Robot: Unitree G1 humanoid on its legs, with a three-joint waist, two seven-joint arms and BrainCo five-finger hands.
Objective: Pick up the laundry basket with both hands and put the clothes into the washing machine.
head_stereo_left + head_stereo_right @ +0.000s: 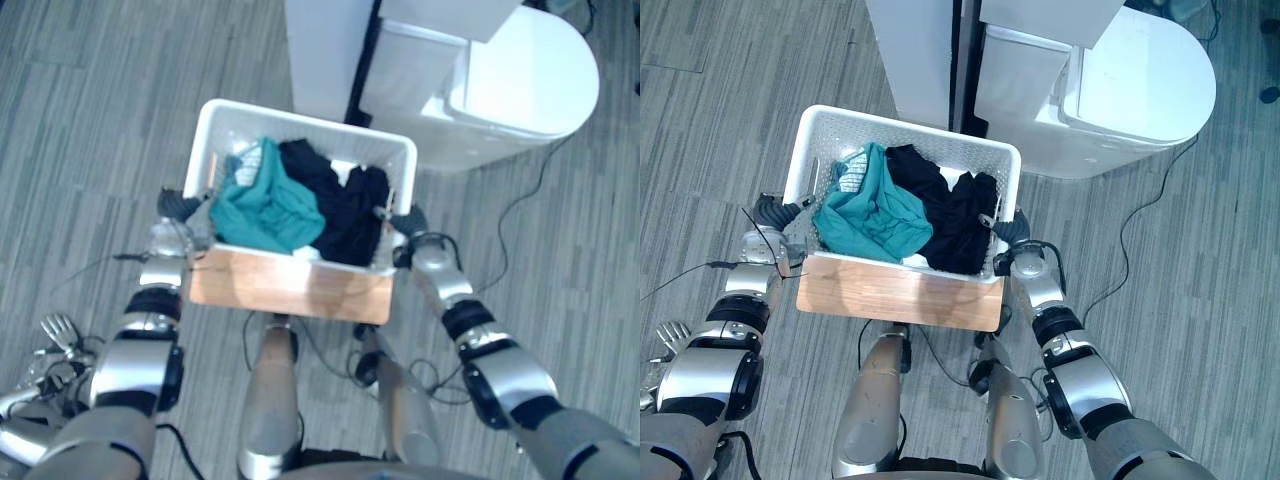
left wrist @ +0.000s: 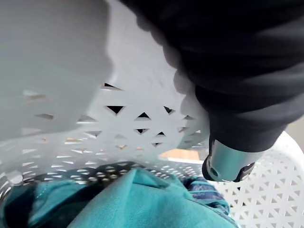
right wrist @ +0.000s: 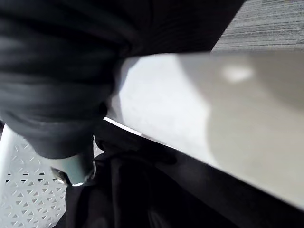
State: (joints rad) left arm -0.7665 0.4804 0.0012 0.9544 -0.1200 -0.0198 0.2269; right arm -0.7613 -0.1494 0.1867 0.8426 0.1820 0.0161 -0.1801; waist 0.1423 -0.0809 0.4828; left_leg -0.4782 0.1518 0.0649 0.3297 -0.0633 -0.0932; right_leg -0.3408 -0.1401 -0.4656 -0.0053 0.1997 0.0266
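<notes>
The white perforated laundry basket (image 1: 300, 125) sits right in front of me, its near end over a wooden board (image 1: 290, 285). Inside lie a teal garment (image 1: 265, 205) on the left and black clothes (image 1: 340, 210) on the right. My left hand (image 1: 178, 205) grips the basket's left rim, with its thumb (image 2: 228, 164) hooked over the wall above the teal cloth. On the right rim is my right hand (image 1: 408, 222), whose thumb (image 3: 76, 166) reaches inside beside the black cloth. The white washing machine (image 1: 520, 70) stands just beyond the basket to the right.
A tall white panel (image 1: 325, 55) stands directly behind the basket, beside the machine. Grey plank floor (image 1: 90, 120) lies open to the left. A thin black cable (image 1: 520, 200) trails across the floor on the right.
</notes>
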